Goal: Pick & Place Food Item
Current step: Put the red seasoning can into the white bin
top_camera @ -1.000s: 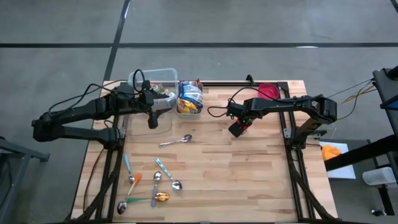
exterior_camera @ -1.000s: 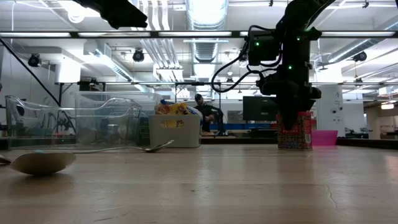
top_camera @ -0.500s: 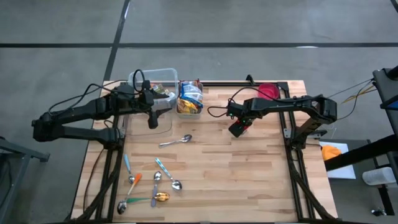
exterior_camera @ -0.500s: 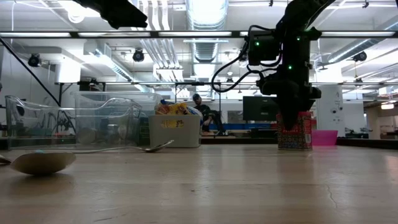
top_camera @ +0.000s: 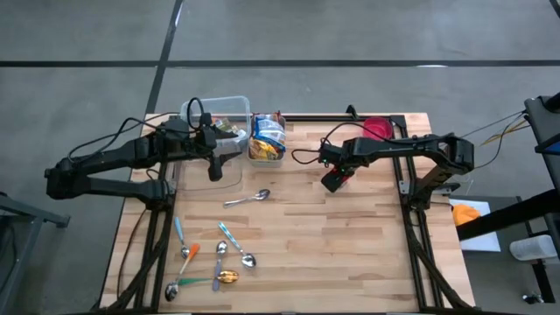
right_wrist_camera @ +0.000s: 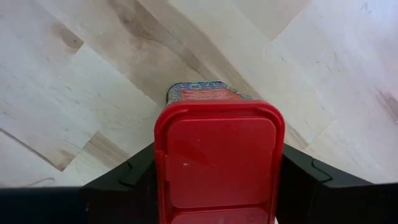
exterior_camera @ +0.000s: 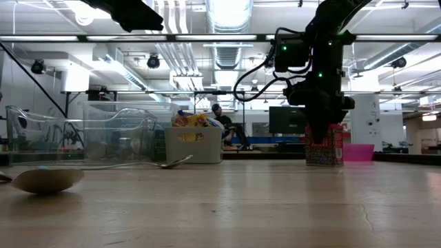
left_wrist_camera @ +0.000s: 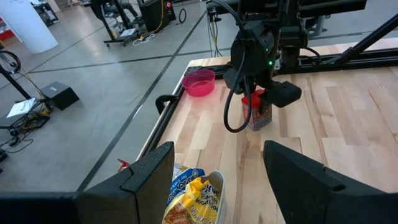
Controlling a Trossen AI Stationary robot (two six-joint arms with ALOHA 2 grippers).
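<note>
A small upright box with a red lid and patterned sides stands on its base on the wooden table, right of centre. My right gripper points straight down over it, shut on its top. My left gripper hangs open above the table's far left, beside a clear plastic bin, with nothing between its fingers. The left wrist view also shows the box under the right arm. My right gripper pinches the box's red lid between its two fingers, one on each of two opposite sides. The fingers come from above, pointing down. The box stands upright, its bottom edge on the table.
A tub of packaged snacks stands at the far edge next to the clear bin. A pink bowl sits at the far right. One spoon lies mid-table and several more spoons near the left front. Bare wood lies in front of the box.
</note>
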